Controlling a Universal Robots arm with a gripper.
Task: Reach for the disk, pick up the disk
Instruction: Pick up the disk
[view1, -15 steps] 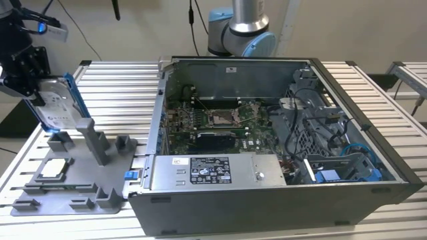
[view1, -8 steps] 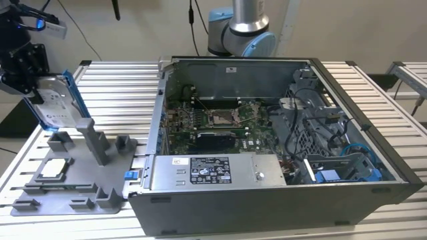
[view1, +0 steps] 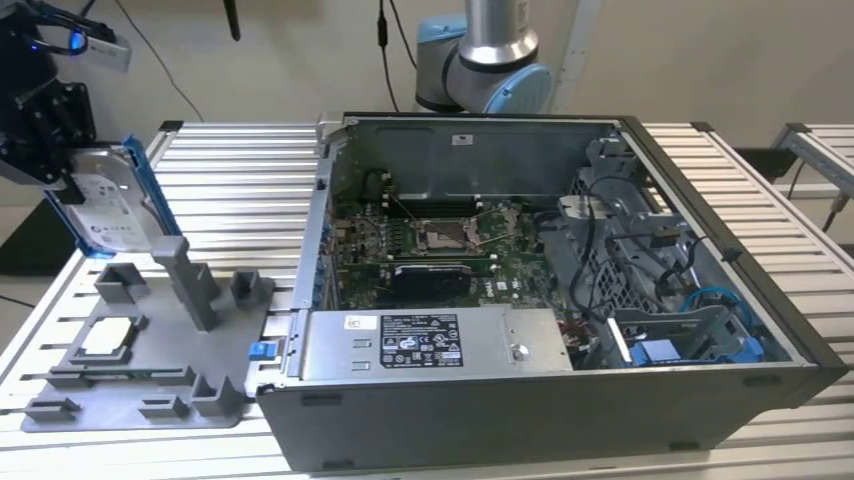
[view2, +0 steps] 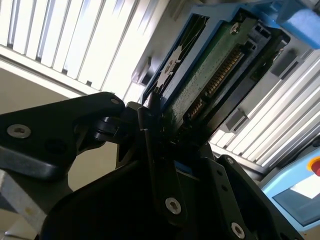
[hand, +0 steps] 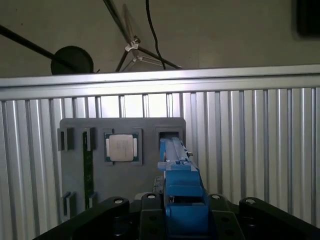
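Note:
The disk (view1: 110, 205), a silver-grey drive with a white label and a blue frame, hangs upright at the exterior view's left, just above the grey fixture tray (view1: 147, 365). My gripper (view1: 51, 150) is shut on its upper end. In the second wrist view the black fingers (view2: 150, 145) clamp the disk (view2: 210, 75), whose green circuit board and connector face the camera. In the first wrist view the disk's blue frame edge (hand: 181, 187) runs out from between the fingers, above an open slot (hand: 170, 134) of the tray.
An open computer case (view1: 561, 420) with a motherboard and power supply stands on the slatted metal table (view1: 240, 170), right of the tray. The tray carries upright posts (view1: 187, 280) and a square silver chip (view1: 107, 340). The arm's base (view1: 481, 60) stands behind the case.

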